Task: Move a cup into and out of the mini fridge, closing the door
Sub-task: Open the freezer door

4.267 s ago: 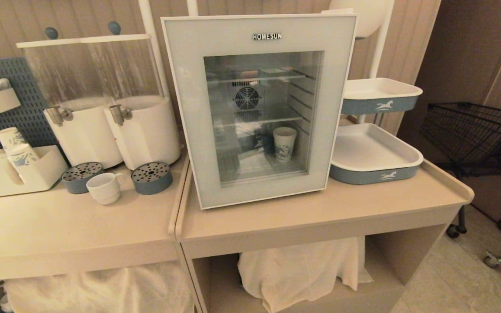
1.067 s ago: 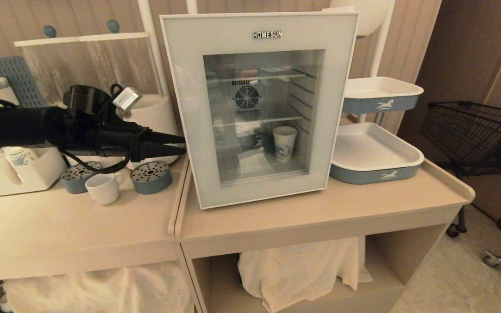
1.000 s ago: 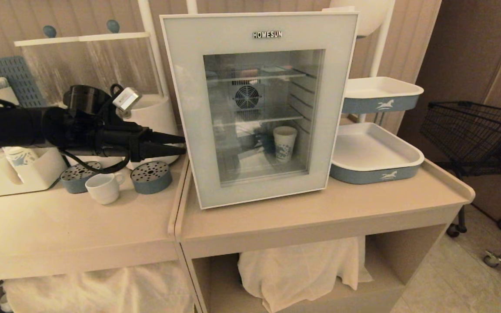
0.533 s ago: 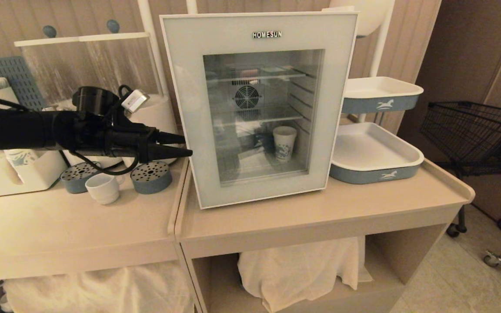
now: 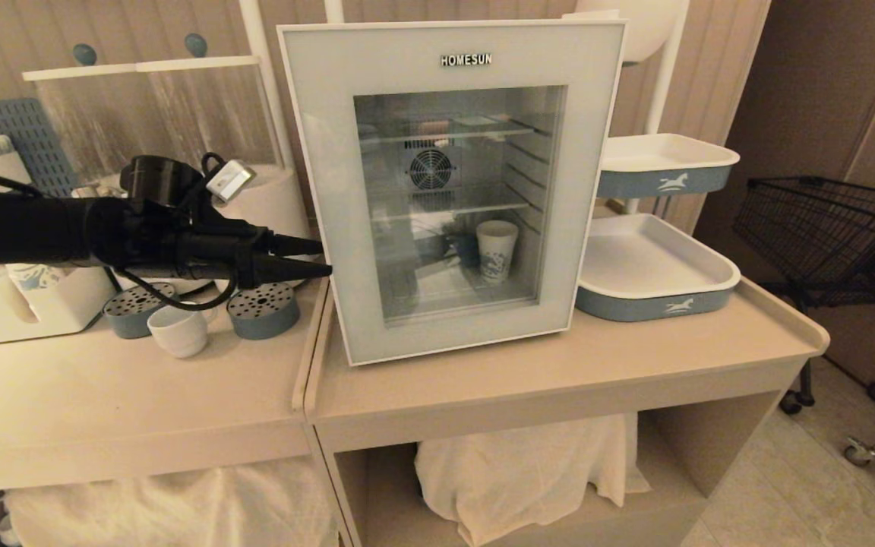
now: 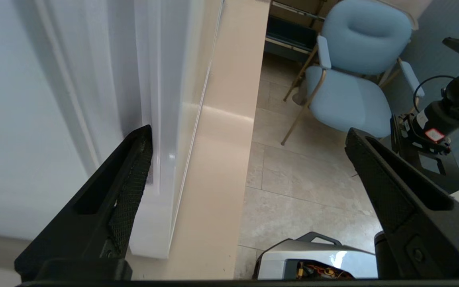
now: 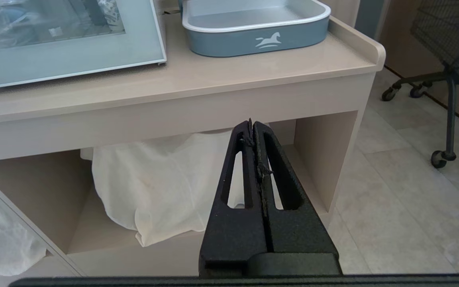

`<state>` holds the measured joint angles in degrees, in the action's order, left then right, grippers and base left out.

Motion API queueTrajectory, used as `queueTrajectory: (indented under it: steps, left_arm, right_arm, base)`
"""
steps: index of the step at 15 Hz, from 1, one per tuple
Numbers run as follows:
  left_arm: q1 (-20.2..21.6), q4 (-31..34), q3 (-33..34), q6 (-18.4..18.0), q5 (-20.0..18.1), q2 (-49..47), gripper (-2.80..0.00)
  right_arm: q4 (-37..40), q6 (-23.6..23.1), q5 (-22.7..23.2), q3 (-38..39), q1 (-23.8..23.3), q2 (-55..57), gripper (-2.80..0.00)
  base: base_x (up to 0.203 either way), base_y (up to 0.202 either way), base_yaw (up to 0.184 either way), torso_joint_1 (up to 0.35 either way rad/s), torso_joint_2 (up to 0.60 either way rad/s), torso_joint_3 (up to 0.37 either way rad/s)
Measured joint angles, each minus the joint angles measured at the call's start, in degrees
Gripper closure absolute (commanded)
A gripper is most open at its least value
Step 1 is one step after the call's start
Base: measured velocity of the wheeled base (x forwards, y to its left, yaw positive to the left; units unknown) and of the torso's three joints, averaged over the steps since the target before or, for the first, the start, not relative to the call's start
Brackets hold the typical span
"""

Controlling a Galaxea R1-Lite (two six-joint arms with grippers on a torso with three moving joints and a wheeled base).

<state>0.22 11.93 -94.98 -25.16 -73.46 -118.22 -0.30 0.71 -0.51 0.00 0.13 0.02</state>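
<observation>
The cup, squat and white, stands on the left counter at about eight o'clock from the mini fridge, between two round perforated drip trays and just in front of them, with bare counter running from it to the front edge at six o'clock. The fridge sits on the neighbouring counter, its door flush against the body; through the glass a blue-printed paper cup stands on the floor inside. The left gripper reaches in level from nine o'clock, above the cup and the drip trays, its jaws spread wide, with the tips at the door's left edge. In the left wrist view one finger lies against the seam beside the door's edge, while the other hangs free out in front of the door over open floor, and whether the first truly touches cannot be told. At three o'clock of the fridge a grey-blue tray lies just beside it. The right gripper hangs low before the counter's open shelf, fingers pressed together and holding nothing.
</observation>
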Motion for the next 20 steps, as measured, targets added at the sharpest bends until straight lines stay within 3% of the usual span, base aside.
queueTrajectory:
  steps: [8, 13, 20]
  left_arm:
    - [-0.2, 0.1, 5.8, -0.8, -0.4, 6.6, -2.8]
    - [1.2, -3.9, 5.8, -0.4, 0.5, 6.3, -2.8]
    - [1.9, -4.1, 3.3, -0.2, 0.8, 2.4, -2.8]
  right_arm:
    - [0.0, 0.0, -0.1, 0.0, 0.0, 0.0, 0.0]
    - [0.0, -0.1, 0.0, 0.0, 0.0, 0.0, 0.0]
    - [0.0, 0.0, 0.0, 0.0, 0.1, 0.0, 0.0]
  base:
    - [0.0, 0.0, 0.0, 0.0, 0.0, 0.0]
    - [0.0, 0.0, 0.0, 0.0, 0.0, 0.0]
    - [0.0, 0.0, 0.0, 0.0, 0.0, 0.0]
